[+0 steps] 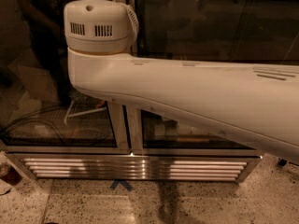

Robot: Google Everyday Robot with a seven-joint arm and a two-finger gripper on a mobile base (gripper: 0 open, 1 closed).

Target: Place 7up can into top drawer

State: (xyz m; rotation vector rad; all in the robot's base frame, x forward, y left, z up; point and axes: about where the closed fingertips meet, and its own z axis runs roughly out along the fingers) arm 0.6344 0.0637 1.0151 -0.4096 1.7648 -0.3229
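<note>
My white arm (187, 97) fills the middle of the camera view, running from a round joint housing (98, 24) at the upper left to the right edge. The gripper is out of view. The 7up can and the top drawer are out of view as well.
Behind the arm stands a glass-fronted cabinet (60, 120) with two dark panes and a central white post (126, 125). A slatted metal grille (135, 167) runs along its base. Speckled floor (187, 204) with a blue tape mark (120, 185) lies below. Cables (42, 132) show behind the left pane.
</note>
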